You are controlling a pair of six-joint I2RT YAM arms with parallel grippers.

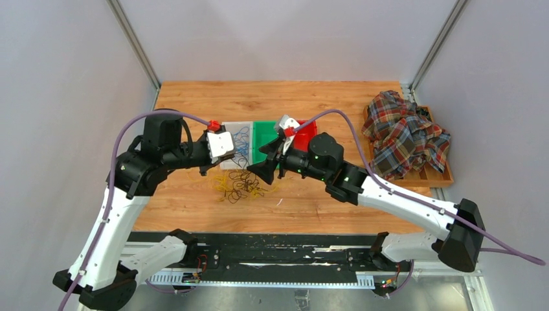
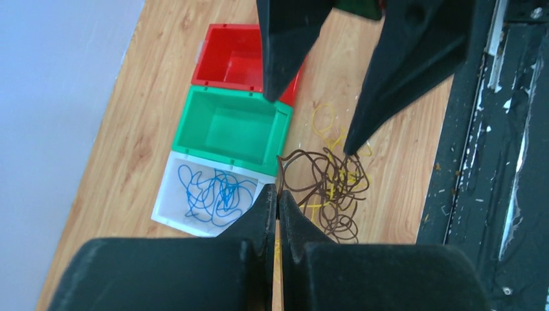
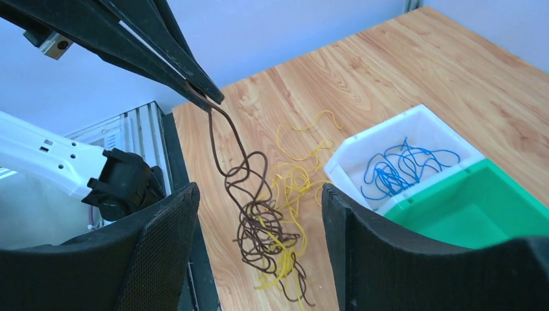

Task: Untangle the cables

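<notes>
A dark brown cable [image 3: 259, 236] and a yellow cable [image 3: 292, 183] lie tangled together on the wooden table [image 3: 362, 71]. One brown strand rises from the pile to my left gripper [image 3: 207, 99], which is shut on it above the table. The left gripper [image 2: 278, 194] has its jaws pressed together, with the brown cable [image 2: 327, 184] just beyond the tips. My right gripper [image 3: 259, 191] stands open over the tangle and holds nothing. A blue cable [image 3: 401, 167] lies coiled in the white bin [image 3: 362, 146].
A green bin [image 2: 194, 126] and a red bin [image 2: 213, 48] stand in a row with the white bin [image 2: 169, 194]. A plaid cloth [image 1: 404, 133] covers a wooden tray [image 1: 441, 176] at the right. A black rail [image 2: 492, 162] runs along the near table edge.
</notes>
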